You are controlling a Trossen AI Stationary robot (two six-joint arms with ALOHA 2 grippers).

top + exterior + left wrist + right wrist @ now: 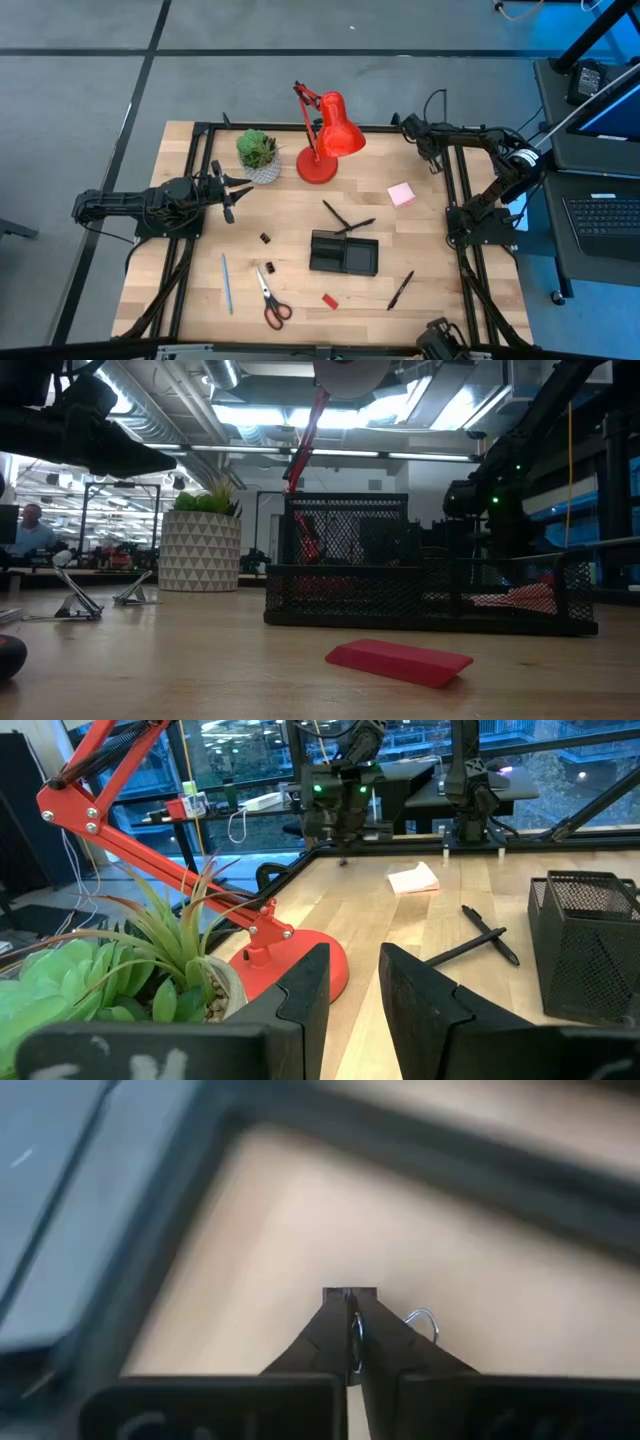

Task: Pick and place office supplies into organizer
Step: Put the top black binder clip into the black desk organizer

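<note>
The organizer [344, 253], a low black wire-mesh tray with compartments, sat at lower centre of the high view on the pale wooden table [430, 290]; in the low view its mesh walls [400, 595] stood upright at mid-frame. Supplies lay loose around it: two black pens [345, 220] crossed just above it, another black pen [401, 290] to its lower right, a flat red block [330, 300] below it, red-handled scissors [270, 300] and a thin blue pen [226, 283] at lower left, small black clips [266, 238] to its left, and a square pink sticky-note pad [401, 194] at upper right. The right gripper [432, 160] was held at the table's upper right corner, its arm folded back along the black frame; in the right wrist view its fingers [335, 1335] were pressed together, with a thin wire loop [424, 1320] showing beside them, what it belonged to could not be told. The left gripper [230, 192] reached in level from the left edge, beside the green potted plant [258, 152], its fingers [300, 995] standing apart on nothing. The glossy red desk lamp [325, 140] stood at upper centre.
</note>
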